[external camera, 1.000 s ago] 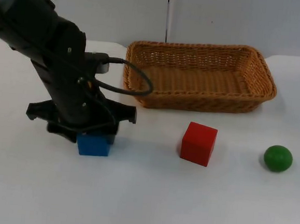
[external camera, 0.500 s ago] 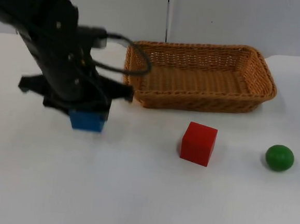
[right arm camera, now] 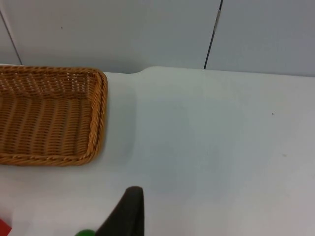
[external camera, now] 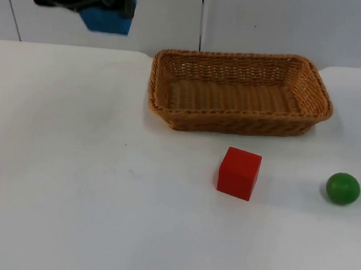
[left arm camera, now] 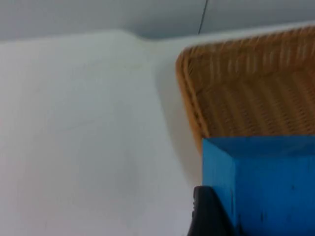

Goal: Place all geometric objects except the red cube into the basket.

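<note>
Top view: left gripper (external camera: 103,7) seen high against the grey partition wall (external camera: 270,23), clamped on the blue cube (external camera: 106,18), cube clear of the white table (external camera: 69,195) and off to the left of the basket (external camera: 239,93). Wicker basket stood at the far side of the table, nothing visible inside. Red cube (external camera: 239,172) sat on the table in front of the basket, apart from it. Green ball (external camera: 342,188) lay further right, near the picture edge, well apart from the red cube.

Left wrist view: blue cube (left arm camera: 261,184) seen close up, pressed against a black fingertip (left arm camera: 209,214). Basket corner (left arm camera: 246,93) noted beyond the cube, table to the side.

Right wrist view: right gripper's fingertip (right arm camera: 125,214) noted over the table (right arm camera: 206,147); could not tell whether right gripper spread or closed. Basket end (right arm camera: 49,115) seen further off, sliver of green ball (right arm camera: 86,232) just beside the fingertip, speck of red cube (right arm camera: 3,228) at the frame edge.
</note>
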Robot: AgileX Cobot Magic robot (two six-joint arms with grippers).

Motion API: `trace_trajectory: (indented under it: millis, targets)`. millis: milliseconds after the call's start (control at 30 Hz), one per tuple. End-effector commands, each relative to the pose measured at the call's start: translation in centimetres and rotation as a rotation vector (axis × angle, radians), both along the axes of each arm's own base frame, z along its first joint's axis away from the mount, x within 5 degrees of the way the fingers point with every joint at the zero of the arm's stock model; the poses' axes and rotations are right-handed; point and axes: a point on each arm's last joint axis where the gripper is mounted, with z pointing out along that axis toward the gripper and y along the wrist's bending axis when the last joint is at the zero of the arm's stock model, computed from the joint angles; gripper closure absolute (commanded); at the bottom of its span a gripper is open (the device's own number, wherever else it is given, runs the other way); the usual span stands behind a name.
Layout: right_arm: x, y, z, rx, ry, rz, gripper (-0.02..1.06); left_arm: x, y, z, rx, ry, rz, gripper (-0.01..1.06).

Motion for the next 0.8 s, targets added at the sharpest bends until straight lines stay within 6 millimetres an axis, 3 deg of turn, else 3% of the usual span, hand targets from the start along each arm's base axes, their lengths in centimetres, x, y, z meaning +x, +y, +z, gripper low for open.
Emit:
trace_trajectory:
  millis: [0, 333, 500, 633, 667, 767]
  targets:
    - [0.0, 0.1, 0.3, -0.011, -0.018, 0.008, 0.01, -0.1, -0.3, 1.1, -0.022, -0.056, -0.022, 1.04]
    - [0.0, 0.1, 0.3, -0.009, -0.018, 0.007, 0.01, 0.7, -1.7, 2.4, -0.14, -0.198, -0.078, 1.04]
    - [0.0, 0.1, 0.3, -0.009, -0.018, 0.007, 0.01, 3.1, -4.6, 0.6, -0.068, -0.133, -0.122, 1.05]
    - [0.0, 0.1, 0.3, -0.009, -0.018, 0.007, 0.01, 6.2, -7.5, -1.4, -0.079, -0.108, -0.134, 1.05]
    - [0.0, 0.1, 0.3, -0.009, -0.018, 0.007, 0.01, 6.2, -7.5, -1.4, -0.079, -0.108, -0.134, 1.05]
    - [0.0, 0.1, 0.3, -0.009, -0.018, 0.007, 0.01, 8.9, -9.2, -2.9, -0.1, -0.098, -0.122, 1.05]
